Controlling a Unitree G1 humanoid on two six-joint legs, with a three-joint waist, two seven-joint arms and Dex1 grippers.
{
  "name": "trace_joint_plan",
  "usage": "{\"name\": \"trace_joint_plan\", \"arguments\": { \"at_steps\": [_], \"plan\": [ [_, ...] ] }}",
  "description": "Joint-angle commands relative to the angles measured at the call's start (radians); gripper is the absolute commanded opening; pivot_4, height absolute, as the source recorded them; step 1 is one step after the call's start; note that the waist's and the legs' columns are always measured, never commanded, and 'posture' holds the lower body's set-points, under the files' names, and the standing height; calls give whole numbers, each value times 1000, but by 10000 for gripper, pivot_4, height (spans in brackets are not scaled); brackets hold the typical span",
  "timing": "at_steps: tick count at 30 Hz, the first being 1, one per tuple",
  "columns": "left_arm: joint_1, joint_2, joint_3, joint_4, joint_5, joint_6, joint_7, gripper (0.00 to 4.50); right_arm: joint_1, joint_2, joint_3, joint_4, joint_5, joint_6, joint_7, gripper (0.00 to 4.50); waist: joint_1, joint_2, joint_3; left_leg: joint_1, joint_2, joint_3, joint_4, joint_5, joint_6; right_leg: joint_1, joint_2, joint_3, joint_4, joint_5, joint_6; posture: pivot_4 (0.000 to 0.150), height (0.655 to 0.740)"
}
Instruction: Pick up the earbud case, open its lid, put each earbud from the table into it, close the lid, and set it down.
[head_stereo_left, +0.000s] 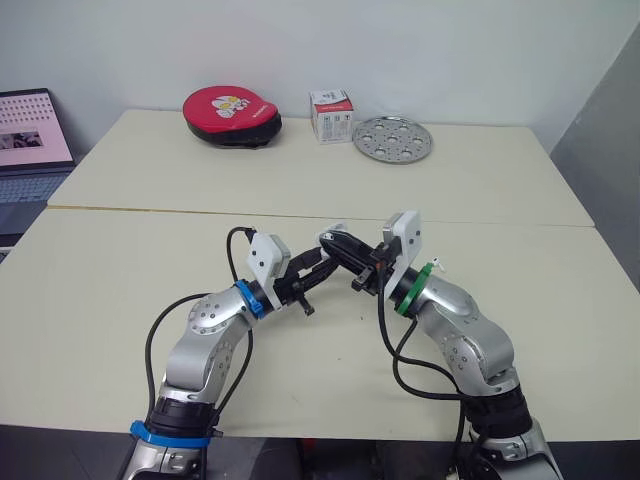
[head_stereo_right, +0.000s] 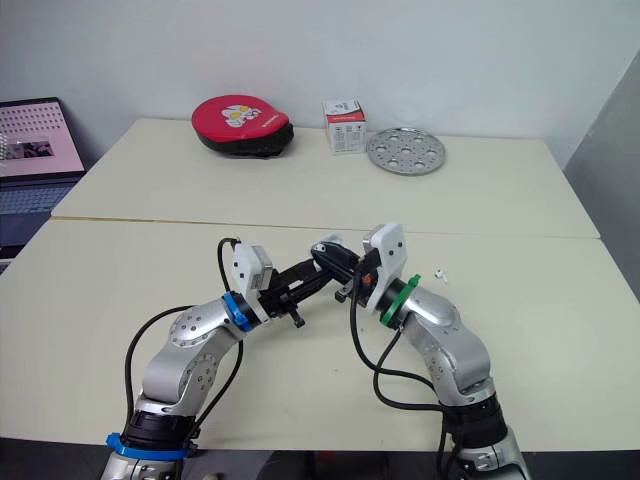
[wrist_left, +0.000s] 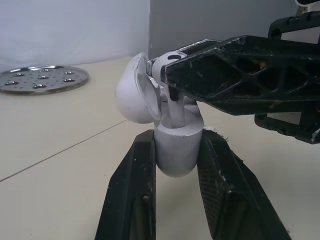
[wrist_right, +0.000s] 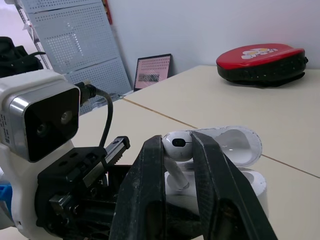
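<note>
My left gripper (wrist_left: 177, 137) is shut on the lower body of the white earbud case (wrist_left: 175, 150), holding it upright above the near table. The case's lid (wrist_left: 132, 92) is hinged open. My right gripper (wrist_right: 177, 141) is shut on a white earbud (wrist_right: 179, 146) whose stem points down into the case (wrist_right: 240, 150). In the head views both grippers meet over the table's middle, left gripper (head_stereo_left: 322, 264) and right gripper (head_stereo_left: 348, 247). A second small white earbud (head_stereo_right: 440, 272) lies on the table just right of my right wrist.
At the back of the far table sit a red round pouch (head_stereo_left: 232, 115), a small white box (head_stereo_left: 331, 116) and a perforated metal plate (head_stereo_left: 392, 139). A laptop (head_stereo_left: 30, 150) stands off the left edge. A seam (head_stereo_left: 150, 211) runs between the two tables.
</note>
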Motion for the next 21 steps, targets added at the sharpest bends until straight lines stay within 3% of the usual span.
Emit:
{"name": "trace_joint_plan", "arguments": {
  "at_steps": [1, 15, 21],
  "plan": [
    [-22, -4, -2, -25, -12, -13, -3, 7804, 10, -1, 17, 6, -12, -38, 6, 3772, 0, 0, 0, 0, 0, 0, 0, 0, 0, 0, 0, 0, 0, 0, 0, 1500, 7400],
    [-35, -2, 0, -16, -12, -16, -2, 7804, 35, -3, 63, 44, -54, -79, -6, 3772, 0, 0, 0, 0, 0, 0, 0, 0, 0, 0, 0, 0, 0, 0, 0, 1500, 7400],
    [-35, 5, -3, -18, -9, -16, -6, 7804, 40, -13, 53, 29, -79, -98, -23, 24007, 0, 0, 0, 0, 0, 0, 0, 0, 0, 0, 0, 0, 0, 0, 0, 1500, 7400]
  ]
}}
